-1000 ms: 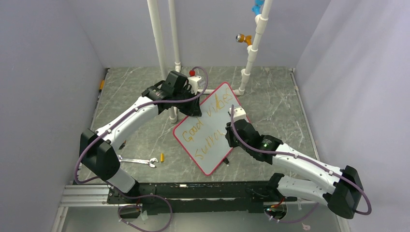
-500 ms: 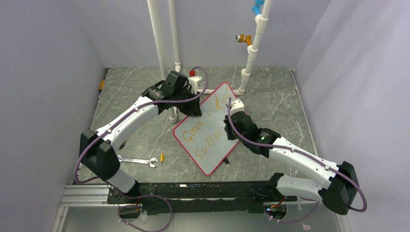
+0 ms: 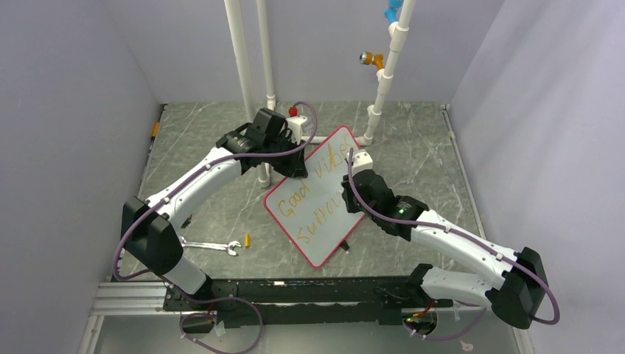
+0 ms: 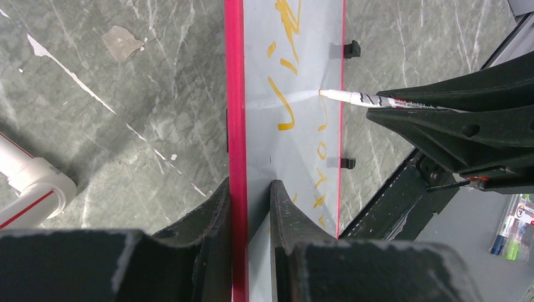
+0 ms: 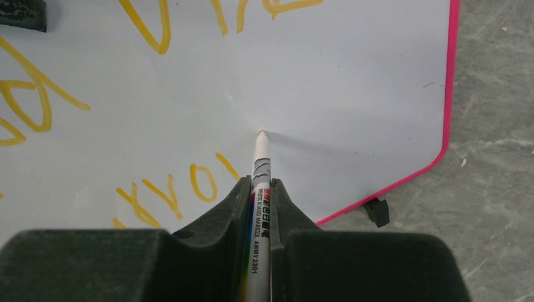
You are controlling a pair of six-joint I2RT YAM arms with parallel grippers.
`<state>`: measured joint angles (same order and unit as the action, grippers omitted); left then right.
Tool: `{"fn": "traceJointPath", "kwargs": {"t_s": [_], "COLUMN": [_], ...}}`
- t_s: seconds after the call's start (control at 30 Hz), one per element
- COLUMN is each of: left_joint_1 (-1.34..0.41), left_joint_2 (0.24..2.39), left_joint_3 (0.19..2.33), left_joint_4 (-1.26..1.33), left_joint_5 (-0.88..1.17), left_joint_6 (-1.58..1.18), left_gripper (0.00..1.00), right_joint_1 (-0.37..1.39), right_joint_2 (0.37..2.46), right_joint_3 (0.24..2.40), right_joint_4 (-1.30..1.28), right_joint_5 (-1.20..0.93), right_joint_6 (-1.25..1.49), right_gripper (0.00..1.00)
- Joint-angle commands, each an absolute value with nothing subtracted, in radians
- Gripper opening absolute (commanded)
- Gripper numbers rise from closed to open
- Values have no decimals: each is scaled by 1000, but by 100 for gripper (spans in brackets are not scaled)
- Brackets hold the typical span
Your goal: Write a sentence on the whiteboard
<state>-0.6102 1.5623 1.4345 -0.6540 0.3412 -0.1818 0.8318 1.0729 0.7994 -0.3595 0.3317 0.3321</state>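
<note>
The whiteboard (image 3: 317, 198), pale with a red-pink rim, lies slanted on the table's middle. The sentence (image 3: 309, 198) is in orange-yellow marker, two lines starting "Good vibes". My left gripper (image 3: 296, 168) is shut on the board's far left rim; in the left wrist view its jaws (image 4: 249, 189) pinch the pink rim (image 4: 234, 94). My right gripper (image 3: 351, 177) is shut on a white marker (image 5: 260, 189); its tip (image 5: 261, 133) meets the whiteboard (image 5: 352, 82) on a bare patch right of the "yo" letters (image 5: 170, 189). The marker also shows in the left wrist view (image 4: 365, 98).
White pipes (image 3: 243, 66) stand behind the board, one with an orange valve (image 3: 368, 58). A wrench (image 3: 210, 245) and a small yellow piece (image 3: 248, 240) lie at the front left. Small black feet (image 5: 378, 211) stick out under the board's edge. Grey walls close in all sides.
My right gripper has moved slightly up over the board with the marker. The left arm and the board stay still.
</note>
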Motion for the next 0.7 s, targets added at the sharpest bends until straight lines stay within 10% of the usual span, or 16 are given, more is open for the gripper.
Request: {"fn": "traceJointPath", "kwargs": {"t_s": [0.0,0.67], "left_joint_1": [-610,-610], "left_joint_2": [1546,1541], "left_joint_3": [1442,1444], "left_joint_4": [-629,-631], "left_joint_5": [217,222], "left_joint_6": [-92,-92], "left_gripper": [0,0], "right_joint_1": [830,830], "right_joint_2": [1036,968], "right_joint_3": [766,680], "right_joint_4": [-306,-347], "right_joint_5": [296,334], "right_joint_6": [353,399], "right_gripper": [0,0]}}
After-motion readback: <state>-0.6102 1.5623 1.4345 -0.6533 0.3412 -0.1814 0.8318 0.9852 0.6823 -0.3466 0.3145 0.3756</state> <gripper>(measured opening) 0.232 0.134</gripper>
